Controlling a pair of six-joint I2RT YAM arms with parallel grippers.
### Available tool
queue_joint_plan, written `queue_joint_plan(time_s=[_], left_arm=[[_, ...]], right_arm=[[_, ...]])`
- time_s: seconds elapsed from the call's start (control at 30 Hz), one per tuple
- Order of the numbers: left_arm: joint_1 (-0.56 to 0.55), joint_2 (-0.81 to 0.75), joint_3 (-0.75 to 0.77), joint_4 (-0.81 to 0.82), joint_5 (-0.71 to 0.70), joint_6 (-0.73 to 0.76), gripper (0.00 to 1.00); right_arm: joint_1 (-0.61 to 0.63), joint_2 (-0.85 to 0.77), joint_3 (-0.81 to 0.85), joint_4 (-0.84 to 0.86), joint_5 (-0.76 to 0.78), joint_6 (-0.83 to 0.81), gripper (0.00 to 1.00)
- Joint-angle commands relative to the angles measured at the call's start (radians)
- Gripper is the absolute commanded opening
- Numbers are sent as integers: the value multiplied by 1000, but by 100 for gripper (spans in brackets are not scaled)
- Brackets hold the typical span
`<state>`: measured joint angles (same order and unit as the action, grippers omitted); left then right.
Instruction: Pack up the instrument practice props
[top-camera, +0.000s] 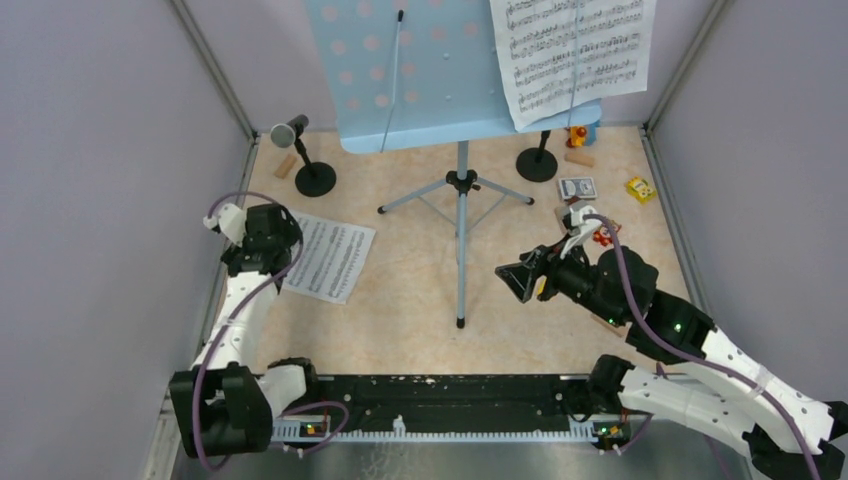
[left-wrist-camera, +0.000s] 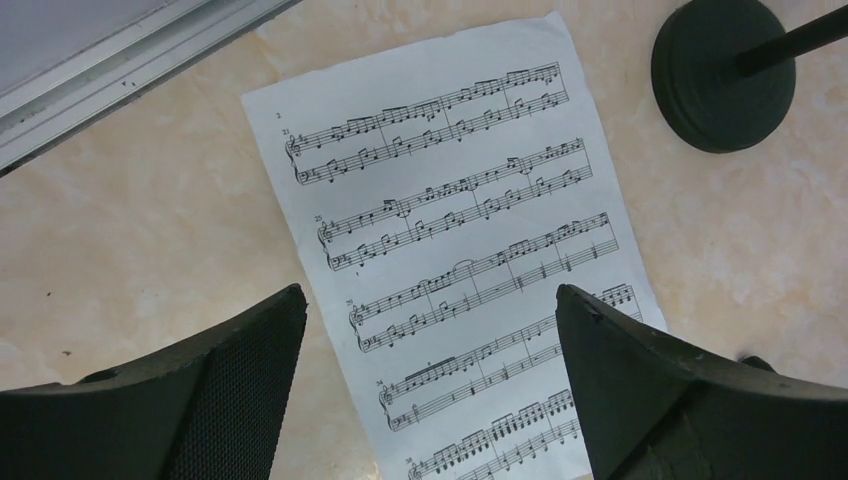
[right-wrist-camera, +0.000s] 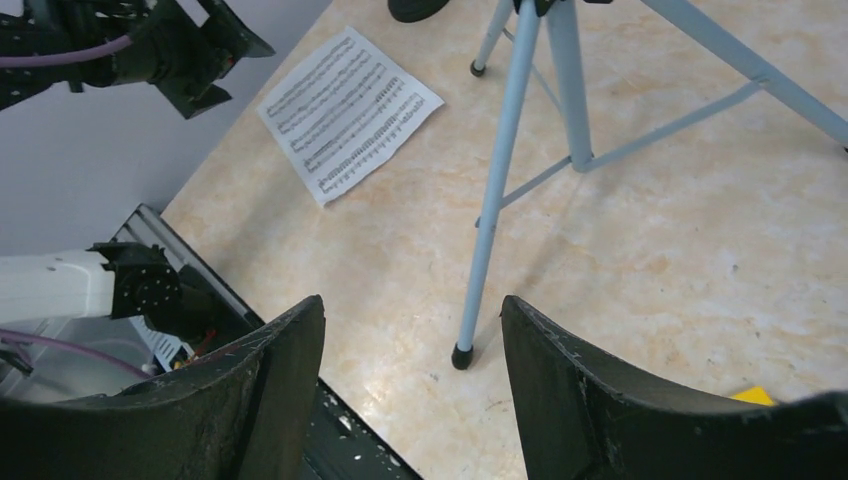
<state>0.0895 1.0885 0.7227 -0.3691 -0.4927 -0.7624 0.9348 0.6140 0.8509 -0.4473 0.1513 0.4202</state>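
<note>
Hovering over the loose sheet (left-wrist-camera: 450, 220), the left end effector (left-wrist-camera: 430, 298) has its jaws spread wide and holds nothing. The sheet lies flat on the tabletop (left-wrist-camera: 140, 230) at the left side, with its long axis running between the two fingers. A holder (left-wrist-camera: 722, 75) stands just off its far corner, apart from the paper. The right end effector (right-wrist-camera: 412, 308) is only partly open and empty, and faces the near tripod leg (right-wrist-camera: 495, 190). The desk (top-camera: 420, 70) stands upright at the back with a second sheet (top-camera: 575, 55) on it, and a mic (top-camera: 289, 131) sits in the left holder.

The step in hand appears to be lifting the loose sheet. Flat paper offers no edge to pinch, so a straight descent and closure would likely slide over it. A better approach is probably to lower until both pads press lightly on the paper. The jaws then close slowly so the sheet buckles upward into a ridge that can be gripped. Heavy pressure risks creasing or tearing it. The descent should keep clear of the holder base, and the lift should be slow so the limp sheet does not slip free.
</note>
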Motion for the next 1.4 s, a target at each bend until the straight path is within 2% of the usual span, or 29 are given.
queue_joint_plan(time_s=[0.0,0.1,0.17,0.33,0.43,0.53,0.7,0.83,1.03,1.37], left_arm=[[19,-70,99,-112,-8,-15,98],[23,-134,164,-196,16,4,98],[23,-192,213,-191,66,64,98],[24,-336,362,-167,287,351,99],[20,-381,484,-202,413,465,99],[-55,-367,615,-255,548,527,99],[-82,-361,715,-104,921,535,99],[-86,-297,865,-21,1095,507,98],[-234,-109,1099,97,1161,387,90],[-540,243,1450,107,1048,456,89]], right_arm=[[-5,-37,46,-80,100,8,65],[-5,-38,106,-168,153,13,65],[-5,-31,151,-234,166,1,65],[-5,-7,280,-383,138,-74,65],[-6,-14,330,-415,103,-119,65],[-5,-23,365,-410,57,-162,65],[-5,-48,394,-388,45,-183,66],[-5,-71,389,-388,34,-183,66],[-5,-86,387,-407,45,-196,66],[-5,-96,387,-430,70,-187,66]])
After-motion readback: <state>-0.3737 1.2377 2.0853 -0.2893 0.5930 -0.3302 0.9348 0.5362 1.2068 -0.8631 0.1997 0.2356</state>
